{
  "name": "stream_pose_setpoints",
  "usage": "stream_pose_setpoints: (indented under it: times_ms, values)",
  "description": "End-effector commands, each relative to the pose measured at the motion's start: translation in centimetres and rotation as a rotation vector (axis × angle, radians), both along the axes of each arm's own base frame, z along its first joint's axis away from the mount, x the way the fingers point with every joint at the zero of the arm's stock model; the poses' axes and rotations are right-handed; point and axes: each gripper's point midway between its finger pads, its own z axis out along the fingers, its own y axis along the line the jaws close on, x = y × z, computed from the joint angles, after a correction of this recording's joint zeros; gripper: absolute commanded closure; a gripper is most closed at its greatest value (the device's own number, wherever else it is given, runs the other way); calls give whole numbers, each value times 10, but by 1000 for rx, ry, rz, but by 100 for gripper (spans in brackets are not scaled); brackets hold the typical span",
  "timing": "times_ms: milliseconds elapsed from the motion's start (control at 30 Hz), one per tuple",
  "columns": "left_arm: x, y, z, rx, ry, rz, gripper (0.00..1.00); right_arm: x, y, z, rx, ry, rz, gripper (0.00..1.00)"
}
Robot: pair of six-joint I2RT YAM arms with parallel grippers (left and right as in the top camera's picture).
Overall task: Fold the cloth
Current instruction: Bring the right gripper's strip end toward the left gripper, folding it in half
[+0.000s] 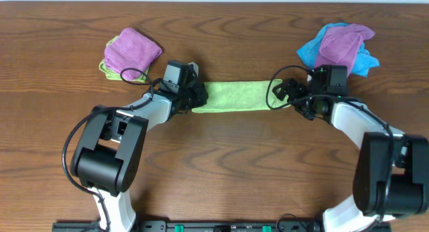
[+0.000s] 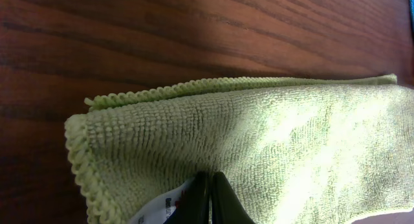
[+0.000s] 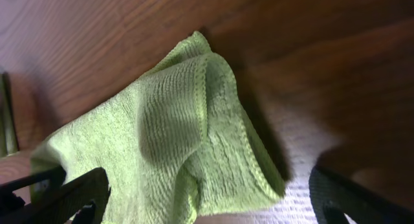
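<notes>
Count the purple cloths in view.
2. One purple cloth sits on a green cloth, top left; the other purple cloth sits on a blue cloth, top right. More may lie hidden underneath.

Both ends of the cloth (image 1: 234,96) beneath the left claw (image 1: 196,98) and right claw (image 1: 279,94); tag (image 2: 160,210) print illegible.

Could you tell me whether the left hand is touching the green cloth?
Touching. The left wrist view shows the left hand shut on the cloth at its edge.
</notes>
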Motion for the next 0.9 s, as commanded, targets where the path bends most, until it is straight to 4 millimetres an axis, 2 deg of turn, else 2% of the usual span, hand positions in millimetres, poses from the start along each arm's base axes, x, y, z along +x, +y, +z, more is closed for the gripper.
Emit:
stream_pose_setpoints:
  times_ms: [0, 133, 267, 367, 433, 533, 600, 633, 733, 867]
  values:
    - [3, 5, -6, 44, -6, 5, 94, -5, 16, -9, 45, 32, 17, 5]
    - [3, 5, -6, 43, -6, 6, 94, -1, 30, -16, 73, 29, 40, 16]
    - [3, 5, -6, 41, -3, 9, 95, 0, 43, -26, 85, 36, 51, 18]
    - [3, 5, -6, 40, -3, 9, 94, 2, 51, -34, 84, 29, 73, 27]
    - [2, 5, -6, 39, -2, 7, 94, 5, 53, -34, 83, 14, 79, 42]
    - [2, 5, -6, 38, -2, 7, 94, 16, 54, -26, 82, -55, 91, 82]
    - [2, 5, -6, 38, -2, 7, 95, 25, 55, -16, 87, -109, 99, 95]
    - [2, 5, -6, 37, -1, 6, 94, 29, 54, -11, 93, -131, 101, 98]
    - [2, 4, -5, 29, 1, 1, 94, 38, 55, 9, 107, -205, 110, 99]
    - [3, 3, -4, 28, -3, 2, 94, 41, 60, 36, 92, -292, 162, 99]
